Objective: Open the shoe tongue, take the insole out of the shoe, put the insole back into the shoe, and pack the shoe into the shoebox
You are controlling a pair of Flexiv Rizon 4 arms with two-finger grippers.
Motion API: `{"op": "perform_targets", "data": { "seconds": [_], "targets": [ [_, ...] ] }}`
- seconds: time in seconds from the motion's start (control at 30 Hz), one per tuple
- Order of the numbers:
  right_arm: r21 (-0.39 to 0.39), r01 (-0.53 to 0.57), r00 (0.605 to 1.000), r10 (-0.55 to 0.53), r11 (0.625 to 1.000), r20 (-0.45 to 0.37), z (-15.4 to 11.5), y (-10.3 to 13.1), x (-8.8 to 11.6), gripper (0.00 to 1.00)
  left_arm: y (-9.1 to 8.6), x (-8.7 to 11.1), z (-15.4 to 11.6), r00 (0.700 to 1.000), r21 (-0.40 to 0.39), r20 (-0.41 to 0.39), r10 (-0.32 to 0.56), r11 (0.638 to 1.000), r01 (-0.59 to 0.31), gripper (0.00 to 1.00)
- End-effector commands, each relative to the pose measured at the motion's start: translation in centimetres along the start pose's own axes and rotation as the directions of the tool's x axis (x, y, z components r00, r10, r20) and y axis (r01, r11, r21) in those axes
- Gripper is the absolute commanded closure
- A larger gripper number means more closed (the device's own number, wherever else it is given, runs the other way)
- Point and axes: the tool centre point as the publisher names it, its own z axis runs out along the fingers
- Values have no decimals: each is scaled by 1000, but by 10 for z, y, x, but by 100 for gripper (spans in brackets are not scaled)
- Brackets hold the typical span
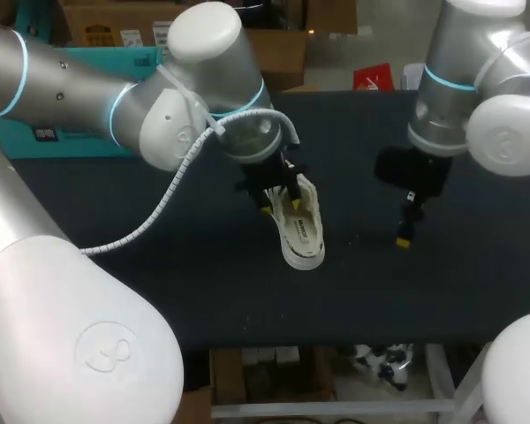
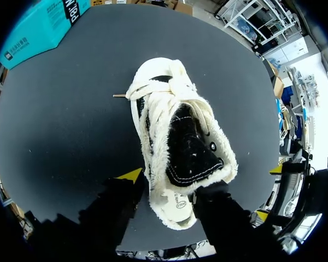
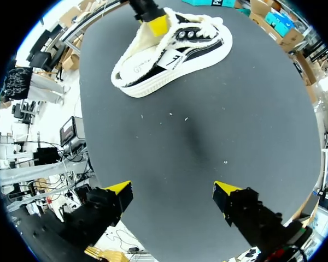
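The left arm comes in low over the dark table and its gripper is down on the shoe, near the middle of the table. From the left wrist, the fingers stand on either side of the shoe's near end, the yellow tip against one flank and the dark finger against the other, and the claw is still closing, about half open. The shoe is white and fleecy, with black side panels and a bunch of white laces at the end farthest from the fingers. Its mouth gapes, showing a black quilted panel edged in fleece. I cannot tell the insole from the lining. In the head view the shoe stands flat on its sole. The right gripper hangs over bare table well to the right of the shoe — its yellow tips spread wide, nothing between them. The teal shoebox lies at the back left of the table, well apart from the shoe.
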Motion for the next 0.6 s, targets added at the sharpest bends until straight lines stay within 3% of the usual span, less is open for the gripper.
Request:
{"op": "perform_targets", "data": {
  "seconds": [0.03,0.13,0.17,0.47,0.6],
  "targets": [
    [20,55,998,-56,998,34,0,-7,4,0,-2,6,7,994,2,112,-6,1000,6,56],
    [61,64,997,-65,996,28,-1,-9,4,0,-2,7,13,990,20,139,-12,1000,10,71],
    [61,64,997,-65,996,28,-1,-9,4,0,-1,8,14,988,30,153,-8,1000,4,100],
    [61,64,997,-65,996,28,-1,-9,4,0,7,-5,9,992,48,128,-14,999,7,100],
    [61,64,997,-65,996,28,-1,-9,4,0,4,-15,1,995,73,97,23,997,-30,100]
  ]
}}
